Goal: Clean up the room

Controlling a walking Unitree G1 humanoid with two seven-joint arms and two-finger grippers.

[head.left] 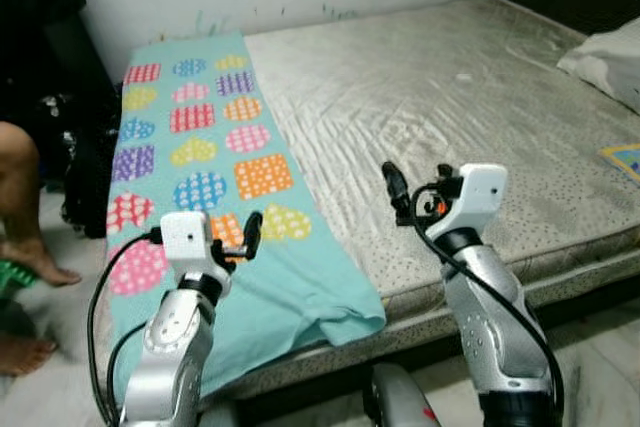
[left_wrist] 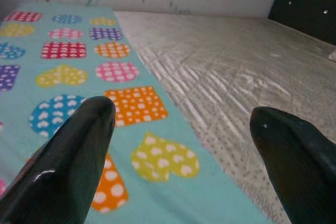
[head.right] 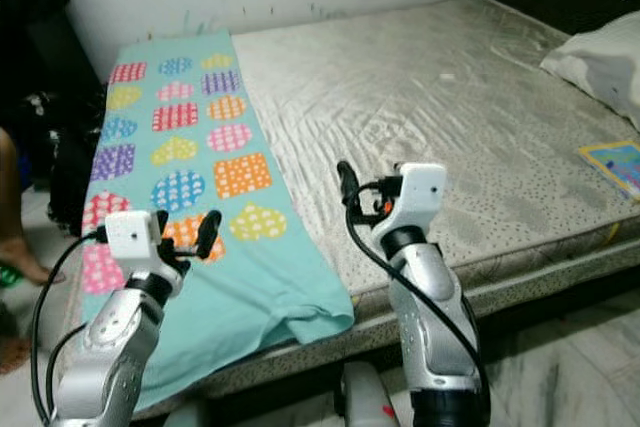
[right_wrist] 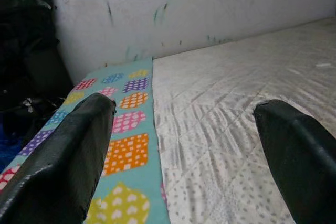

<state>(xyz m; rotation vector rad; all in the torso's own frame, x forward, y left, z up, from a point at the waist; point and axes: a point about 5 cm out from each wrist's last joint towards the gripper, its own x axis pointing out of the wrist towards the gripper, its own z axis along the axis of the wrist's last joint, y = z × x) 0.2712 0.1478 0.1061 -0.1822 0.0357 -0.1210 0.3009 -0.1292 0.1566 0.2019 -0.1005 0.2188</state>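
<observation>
Blanket (head.left: 215, 177): teal, patterned, spread along the mattress's (head.left: 450, 127) left edge.
Left gripper (left_wrist: 184, 145): fingers wide apart, empty, above the blanket.
Right gripper (right_wrist: 184, 145): spread wide, empty, over the mattress.

two silver arms rise from the lower edge of the head views, their metal shells dotted with small dark screw holes. the left arm (head.left: 170, 357) ends in a white, boxy wrist block, and the left gripper (head.left: 245, 237) has long black fingers. a black cable loops loosely along the outer side of this arm. the right arm (head.left: 495, 332) carries a similar white block with a dark collar under it; the right gripper (head.left: 400, 192) is black, with an orange spot beside it and a black cable trailing down the forearm. seen from the wrists, the fingers (left_wrist: 63, 166) are glossy black, broad and rounded at the tips.
</observation>
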